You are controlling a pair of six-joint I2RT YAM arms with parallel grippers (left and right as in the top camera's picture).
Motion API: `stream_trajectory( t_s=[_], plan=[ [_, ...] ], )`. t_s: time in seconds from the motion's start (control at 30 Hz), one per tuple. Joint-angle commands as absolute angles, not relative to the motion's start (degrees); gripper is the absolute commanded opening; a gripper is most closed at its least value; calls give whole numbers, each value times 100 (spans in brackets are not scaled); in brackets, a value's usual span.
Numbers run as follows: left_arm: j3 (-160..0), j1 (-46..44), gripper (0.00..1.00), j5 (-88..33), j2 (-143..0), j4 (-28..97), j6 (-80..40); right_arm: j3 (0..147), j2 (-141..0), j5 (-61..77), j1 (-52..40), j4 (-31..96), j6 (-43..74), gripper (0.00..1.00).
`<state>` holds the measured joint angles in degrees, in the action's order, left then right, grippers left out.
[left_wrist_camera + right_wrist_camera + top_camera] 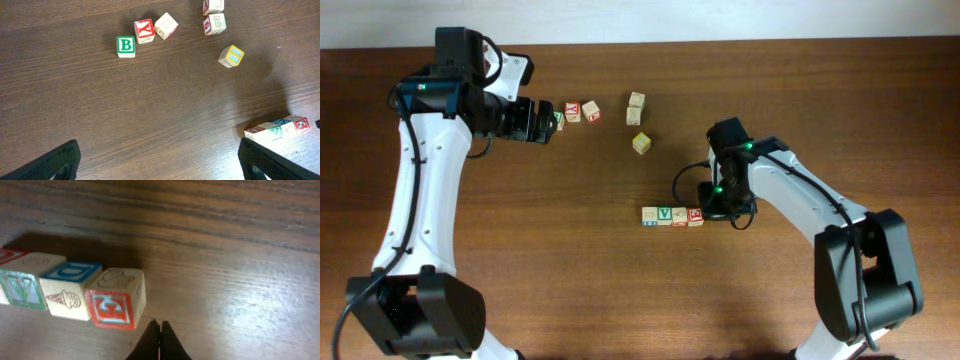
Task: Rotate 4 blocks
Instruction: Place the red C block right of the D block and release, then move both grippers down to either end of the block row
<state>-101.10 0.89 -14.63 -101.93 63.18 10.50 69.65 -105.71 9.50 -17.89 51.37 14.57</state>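
The 4 blocks lie in a tight row (pixel 671 215) at the table's middle. In the right wrist view the row ends with a red-faced block (pixel 114 307). Beside it come a blue-topped block (pixel 70 282), the green "V" block (pixel 21 287) and a red-topped block (pixel 9 255) at the frame's edge. My right gripper (pixel 160 326) is shut on nothing, with its tips on the table just right of the red-faced end block and a small gap between them. My left gripper (pixel 160 167) hovers open and empty at the far left (pixel 552 122), well away from the row (pixel 277 130).
Near the left gripper stand a green "B" cube (pixel 125 46), a red "Y" cube (pixel 144 31) and a pale cube (pixel 166 25). Further right are two cubes close together (pixel 636 107) and a yellow-faced cube (pixel 641 143). Bare wood lies round the row.
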Motion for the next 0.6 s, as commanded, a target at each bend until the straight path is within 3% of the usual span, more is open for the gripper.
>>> stream_trajectory(
  t_s=[0.0,0.4,0.47,0.53,0.57],
  plan=[
    [-10182,91,99,-1527,-10232,6309,1105,6737,-10560,976,-1817,4932,1441,5],
    [-10184,91,99,-1527,-10232,6309,1105,6862,-10621,1245,-2025,4805,1535,4],
    [-10184,91,99,-1527,-10232,6309,1105,7435,-10591,1223,-1835,5380,1479,4],
    [-10184,91,99,-1527,-10232,6309,1105,8204,-10580,1234,-1603,6184,1238,16],
    [-10182,91,99,-1527,-10232,6309,1105,8521,-10578,1380,-1546,6534,1118,16]
  ],
)
